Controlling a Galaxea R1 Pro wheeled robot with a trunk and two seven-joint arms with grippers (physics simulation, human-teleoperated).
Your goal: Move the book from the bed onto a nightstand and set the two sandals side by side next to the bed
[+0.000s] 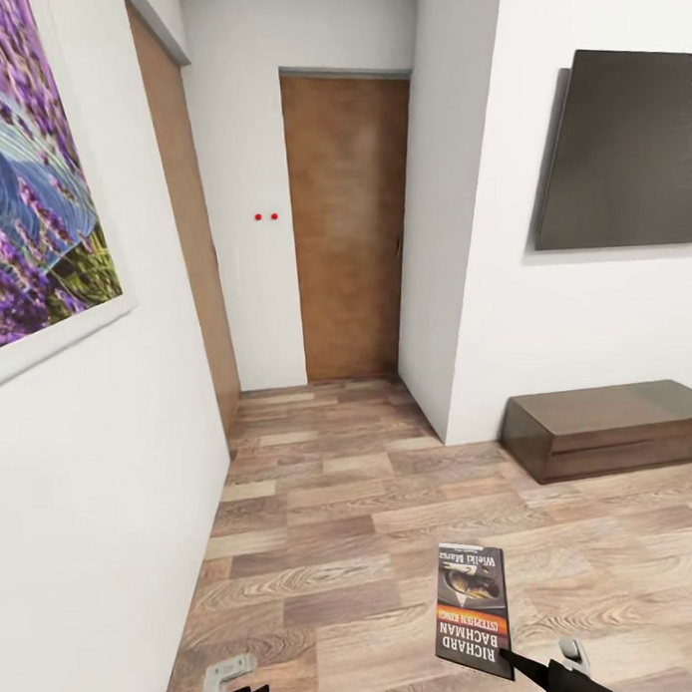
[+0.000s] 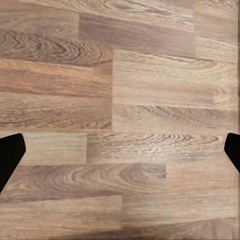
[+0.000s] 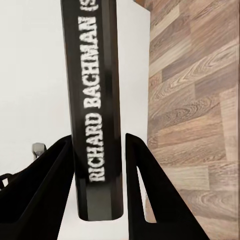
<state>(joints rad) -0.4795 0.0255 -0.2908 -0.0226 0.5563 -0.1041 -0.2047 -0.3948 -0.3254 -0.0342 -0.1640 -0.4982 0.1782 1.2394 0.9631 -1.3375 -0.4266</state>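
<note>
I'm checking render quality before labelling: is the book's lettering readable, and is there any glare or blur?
Right wrist view: the book spine reads sharply between the right gripper fingers. Head view: the cover text is readable but soft; the low cabinet top shows a pale sheen. Left wrist view: floor grain slightly blurred.

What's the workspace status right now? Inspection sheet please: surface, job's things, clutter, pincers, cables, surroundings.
Surface: light wood-plank floor, bare where the views show it.
Job's things: book held off the floor by the right pincer, cover facing up in the head view, spine reading RICHARD BACHMAN in the right wrist view. Bed, nightstands and sandals: nothing seen.
Clutter: nothing seen.
Pincers: right shut on the book's spine end, one finger on each side; left pincer open, fingertips wide apart over the floor, nothing between them.
Cables: nothing seen.
Surroundings: tan wooden door ahead, shut; purple flower picture on the left wall; dark panel on the right wall above a long low dark cabinet; two red dots on the white wall.
</note>
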